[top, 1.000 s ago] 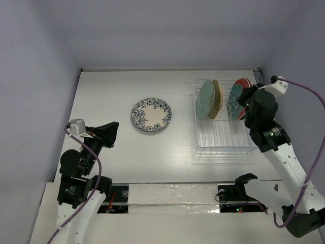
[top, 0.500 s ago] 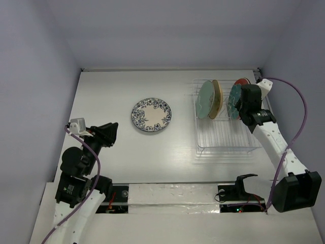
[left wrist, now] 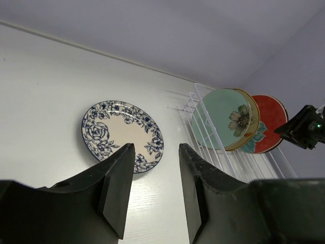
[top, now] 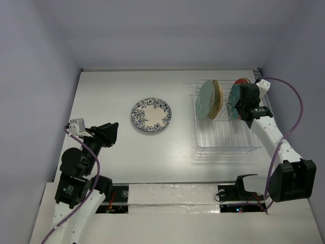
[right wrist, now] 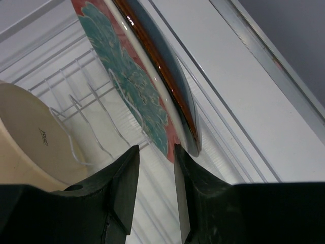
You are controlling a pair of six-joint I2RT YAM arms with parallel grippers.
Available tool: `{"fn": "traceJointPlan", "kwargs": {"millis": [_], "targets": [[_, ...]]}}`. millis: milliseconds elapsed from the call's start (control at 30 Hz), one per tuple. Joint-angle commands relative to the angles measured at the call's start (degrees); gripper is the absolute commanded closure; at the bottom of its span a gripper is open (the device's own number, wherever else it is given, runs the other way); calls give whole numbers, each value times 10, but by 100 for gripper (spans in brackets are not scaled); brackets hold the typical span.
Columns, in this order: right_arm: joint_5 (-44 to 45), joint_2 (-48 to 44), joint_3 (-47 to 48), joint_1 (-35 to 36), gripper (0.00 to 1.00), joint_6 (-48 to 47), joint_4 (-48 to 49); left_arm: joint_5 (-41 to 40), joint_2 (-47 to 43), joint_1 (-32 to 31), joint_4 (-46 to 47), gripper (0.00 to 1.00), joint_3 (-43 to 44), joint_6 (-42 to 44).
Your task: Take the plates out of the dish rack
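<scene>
The white plate with the dark floral rim (top: 151, 115) lies flat on the table and also shows in the left wrist view (left wrist: 122, 133). The dish rack (top: 226, 140) holds the mint green plate (top: 205, 100), the tan plate (top: 217, 99) and the red-and-teal floral plate (top: 234, 100), all on edge. The dark teal plate (right wrist: 179, 89) stands right behind the floral plate (right wrist: 133, 76). My right gripper (right wrist: 155, 152) is open, with its fingertips at the floral plate's lower rim. My left gripper (left wrist: 156, 148) is open and empty near the table's front left.
The rack's near half is bare wire tines (right wrist: 94, 104). A metal strip (right wrist: 264, 51) runs along the table's edge to the right of the rack. Walls close in the table at the back and on both sides.
My right arm has swung in and lowered its gripper to the rightmost plates in the rack. The left arm has barely moved. No plate has moved.
</scene>
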Motion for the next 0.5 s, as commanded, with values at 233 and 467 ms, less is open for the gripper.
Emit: {"fn": "traceJointPlan", "kwargs": {"millis": [233,467], "targets": [[-15,-75,-22,-6,60,6,23,16,-4,-4,20,62,10,8],[-3,-64,-26,-6,60,0,23,17,-1,-4,21,62,10,8]]}}
